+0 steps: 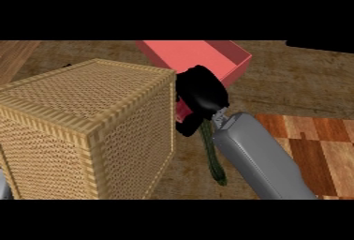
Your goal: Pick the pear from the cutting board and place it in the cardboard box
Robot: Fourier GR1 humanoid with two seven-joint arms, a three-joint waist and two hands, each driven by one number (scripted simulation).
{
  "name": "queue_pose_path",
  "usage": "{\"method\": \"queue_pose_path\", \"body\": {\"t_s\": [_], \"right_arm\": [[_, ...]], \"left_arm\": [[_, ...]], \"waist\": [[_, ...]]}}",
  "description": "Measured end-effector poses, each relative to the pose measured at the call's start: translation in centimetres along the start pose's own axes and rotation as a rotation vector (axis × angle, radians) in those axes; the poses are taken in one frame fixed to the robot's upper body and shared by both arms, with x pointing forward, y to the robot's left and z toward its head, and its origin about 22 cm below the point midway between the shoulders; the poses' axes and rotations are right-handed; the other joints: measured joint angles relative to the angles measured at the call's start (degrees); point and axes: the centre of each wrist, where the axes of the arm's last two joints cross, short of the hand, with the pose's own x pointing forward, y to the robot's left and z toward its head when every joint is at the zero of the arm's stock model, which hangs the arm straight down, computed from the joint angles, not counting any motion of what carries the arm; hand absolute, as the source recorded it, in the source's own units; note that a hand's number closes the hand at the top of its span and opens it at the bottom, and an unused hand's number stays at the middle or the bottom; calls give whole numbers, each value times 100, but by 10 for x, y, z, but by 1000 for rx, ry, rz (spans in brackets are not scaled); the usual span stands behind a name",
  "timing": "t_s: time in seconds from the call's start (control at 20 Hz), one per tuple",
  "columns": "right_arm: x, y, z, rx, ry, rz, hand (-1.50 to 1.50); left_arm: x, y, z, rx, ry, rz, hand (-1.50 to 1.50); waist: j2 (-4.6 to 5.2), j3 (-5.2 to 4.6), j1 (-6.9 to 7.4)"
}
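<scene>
Hovering at the near corner of the pink box (207,54), the right hand (202,93) shows only as a black lump at the end of its grey forearm. I cannot tell whether it is clamped on anything. A reddish pear shows in part between the hand's black fingers, not on the visible part of the cutting board (311,140) at the right and not in the box. A tall woven basket (83,122) crowds the left, and a slender dark green thing (216,161) lies on the counter beside the forearm. A pear should be light, firm and smooth-skinned, but easily bruised. I would hold it round the wide belly, not the neck, and set it low into the box.
</scene>
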Motion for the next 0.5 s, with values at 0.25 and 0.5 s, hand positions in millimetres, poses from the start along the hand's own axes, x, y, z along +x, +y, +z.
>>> {"method": "queue_pose_path", "body": {"t_s": [0.25, 0.5], "right_arm": [[28, -40, -17, -168, 80, -32, 150], [41, -70, -32, -316, 227, -83, 150]], "left_arm": [[-8, 6, 11, 20, -13, 30, 0], [-7, 6, 11, 16, -27, 36, 0]], "waist": [[-19, 6, -122], [-20, 10, -218]]}}
